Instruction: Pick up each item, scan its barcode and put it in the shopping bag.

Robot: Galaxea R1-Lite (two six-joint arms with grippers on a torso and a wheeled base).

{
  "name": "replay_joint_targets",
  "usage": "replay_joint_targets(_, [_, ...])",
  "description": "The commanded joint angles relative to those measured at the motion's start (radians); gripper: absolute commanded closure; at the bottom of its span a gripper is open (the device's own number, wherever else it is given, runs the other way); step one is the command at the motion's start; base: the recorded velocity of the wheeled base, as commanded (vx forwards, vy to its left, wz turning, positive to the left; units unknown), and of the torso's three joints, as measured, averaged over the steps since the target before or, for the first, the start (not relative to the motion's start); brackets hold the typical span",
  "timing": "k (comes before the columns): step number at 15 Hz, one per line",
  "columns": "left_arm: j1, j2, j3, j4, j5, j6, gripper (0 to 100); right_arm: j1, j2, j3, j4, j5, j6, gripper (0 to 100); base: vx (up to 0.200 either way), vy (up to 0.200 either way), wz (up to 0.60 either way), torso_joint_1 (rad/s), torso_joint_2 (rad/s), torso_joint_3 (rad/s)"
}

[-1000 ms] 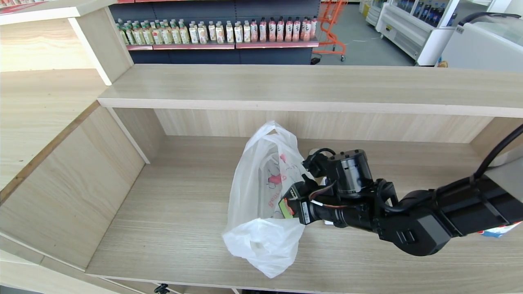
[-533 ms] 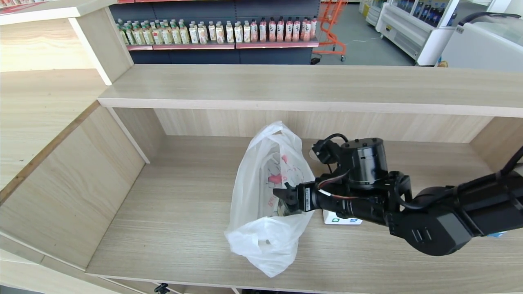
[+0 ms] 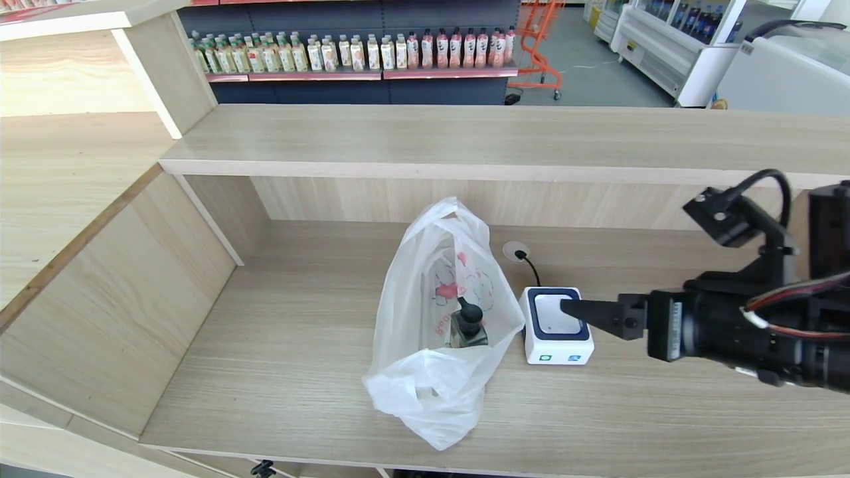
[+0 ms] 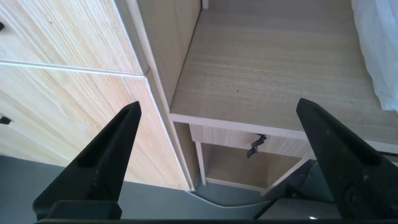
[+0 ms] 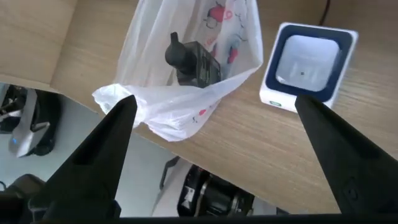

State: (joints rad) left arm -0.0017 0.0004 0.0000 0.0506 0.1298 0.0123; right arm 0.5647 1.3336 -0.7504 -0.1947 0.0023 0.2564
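On the shop worktop (image 3: 279, 358) the shopping bag (image 3: 425, 398) stands open with a bottle (image 3: 468, 326) inside, the scanner (image 3: 556, 325) at its 3 o'clock, the right pincer (image 3: 571, 309) wide and empty over that scanner, judged ready for another item, and the left pincer (image 4: 219, 104) likewise wide and empty.

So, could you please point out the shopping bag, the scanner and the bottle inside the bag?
shopping bag (image 3: 406, 292), head view, white side wall
scanner (image 5: 305, 67), right wrist view, top window
bottle (image 5: 200, 62), right wrist view, dark body
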Motion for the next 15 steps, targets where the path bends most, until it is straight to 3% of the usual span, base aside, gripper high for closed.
replay_joint_targets(1, [0.0,0.0,0.0,0.0,0.001,0.0,0,-0.037,-0.231,0.013,0.116,-0.05,-0.032,0,0.0,0.0,0.0,0.0,0.0,0.0])
replay_joint_targets(6, [0.0,0.001,0.0,0.0,0.001,0.001,0,-0.039,-0.284,0.034,0.164,-0.05,-0.032,0,0.0,0.0,0.0,0.0,0.0,0.0])
replay_joint_targets(12, [0.0,0.0,0.0,0.0,0.001,0.001,0,-0.109,-0.291,0.036,0.195,-0.05,-0.025,0,-0.2,0.0,0.0,0.003,0.0,0.002])
replay_joint_targets(15, [0.0,0.001,0.0,0.0,0.001,-0.002,0,-0.154,-0.292,0.037,0.196,-0.05,0.003,0,0.0,0.0,0.0,0.0,0.0,0.0])
